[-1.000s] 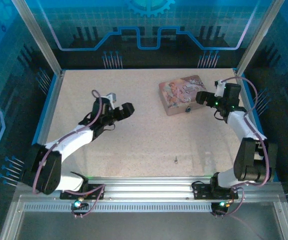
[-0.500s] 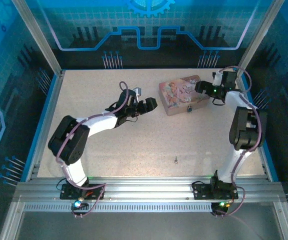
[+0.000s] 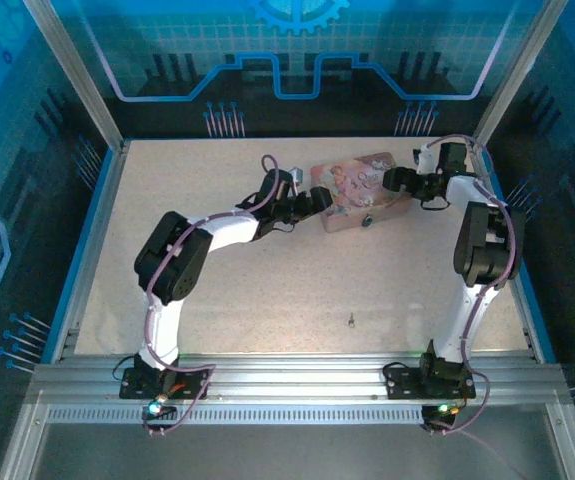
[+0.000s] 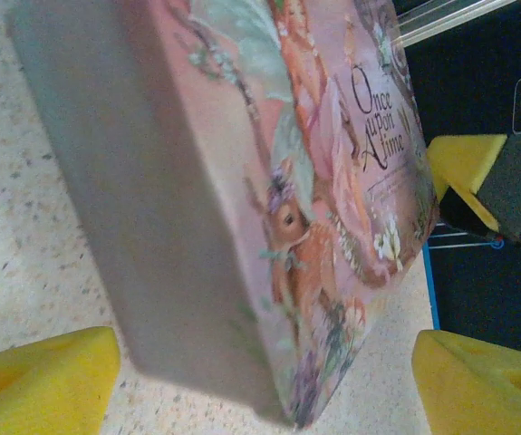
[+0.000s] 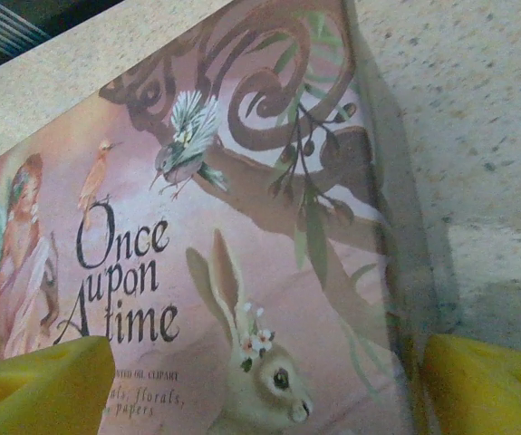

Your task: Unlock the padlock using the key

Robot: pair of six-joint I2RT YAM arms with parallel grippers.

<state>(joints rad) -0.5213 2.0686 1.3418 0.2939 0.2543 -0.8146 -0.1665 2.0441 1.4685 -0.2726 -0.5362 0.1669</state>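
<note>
The pink illustrated tin lies at the back of the table, and a tiny padlock hangs at its near side. The key, a small grey sliver, lies alone on the table well in front. My left gripper is at the tin's left end. In the left wrist view it is open, yellow pads either side of the tin's corner with gaps. My right gripper is at the tin's right end. It stands open over the lid, one pad beside the tin's edge.
The speckled table is walled by blue rails and aluminium posts. The right gripper's yellow pad shows beyond the tin in the left wrist view. Both arms stretch far back, and their bases sit at the near edge.
Both arms have reached toward the tin, the left one sweeping right from mid-table to its left end. The right one moved left onto its right end. Both sets of jaws have narrowed slightly.
</note>
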